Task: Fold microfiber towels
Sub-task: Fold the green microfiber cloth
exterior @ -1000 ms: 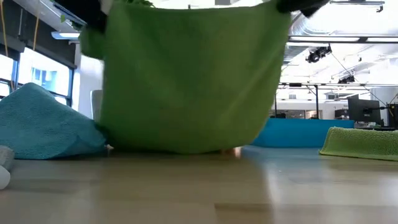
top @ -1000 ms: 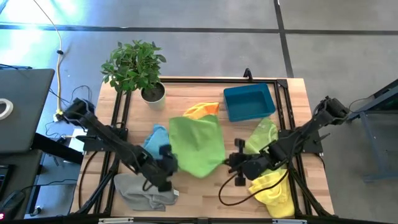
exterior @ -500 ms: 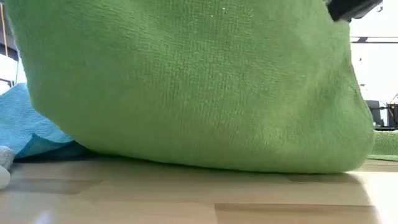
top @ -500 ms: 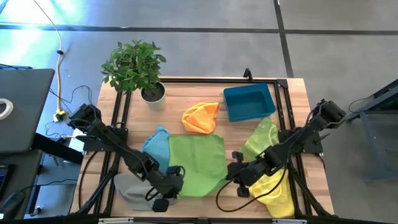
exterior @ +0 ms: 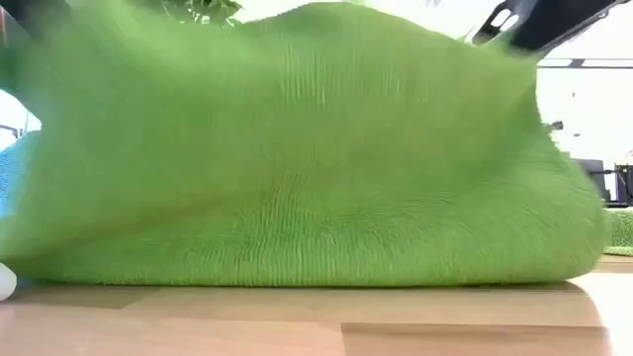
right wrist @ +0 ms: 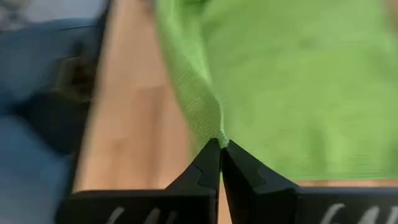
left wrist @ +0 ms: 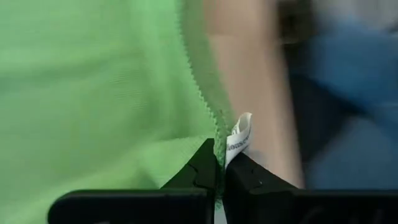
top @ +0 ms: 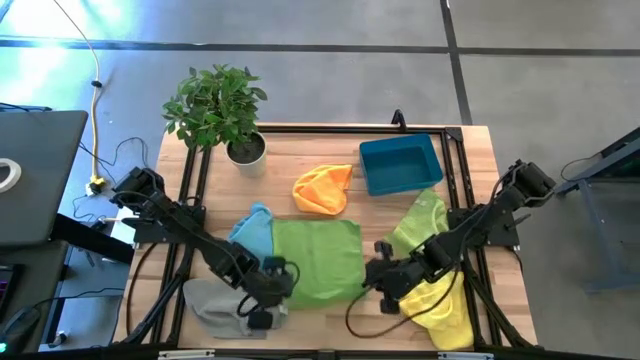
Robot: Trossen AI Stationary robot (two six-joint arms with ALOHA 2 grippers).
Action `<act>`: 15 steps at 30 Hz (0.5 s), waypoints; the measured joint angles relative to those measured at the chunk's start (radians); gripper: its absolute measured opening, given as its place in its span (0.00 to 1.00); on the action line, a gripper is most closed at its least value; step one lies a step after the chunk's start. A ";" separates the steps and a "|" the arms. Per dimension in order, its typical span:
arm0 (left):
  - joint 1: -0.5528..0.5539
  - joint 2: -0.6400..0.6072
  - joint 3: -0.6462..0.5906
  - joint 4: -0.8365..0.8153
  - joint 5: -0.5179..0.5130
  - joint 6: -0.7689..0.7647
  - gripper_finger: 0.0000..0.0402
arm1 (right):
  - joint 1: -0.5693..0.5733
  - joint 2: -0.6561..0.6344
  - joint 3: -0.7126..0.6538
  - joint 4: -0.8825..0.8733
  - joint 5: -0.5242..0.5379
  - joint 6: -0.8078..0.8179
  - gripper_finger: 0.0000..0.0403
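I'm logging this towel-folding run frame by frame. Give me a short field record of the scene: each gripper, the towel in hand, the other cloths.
left gripper: shut on the green towel, at its near left corner by the white tag
right gripper: shut on the green towel, at its near right corner
green towel: spread mid-table, near edge pinched by both grippers
light blue towel: left of it, partly under it
orange towel: beyond it
grey towel: near left
lime green towel: right
yellow towel: near right
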 joint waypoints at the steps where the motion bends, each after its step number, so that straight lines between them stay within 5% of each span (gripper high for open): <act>1: 0.011 0.000 0.000 -0.042 -0.041 -0.001 0.00 | -0.009 0.000 0.000 -0.011 0.021 -0.009 0.00; 5: 0.053 0.000 0.000 -0.149 -0.136 -0.008 0.00 | -0.054 0.032 0.000 -0.027 0.067 -0.014 0.00; 15: 0.127 0.002 -0.094 -0.137 -0.182 -0.002 0.00 | -0.150 0.175 0.001 -0.009 0.099 -0.080 0.00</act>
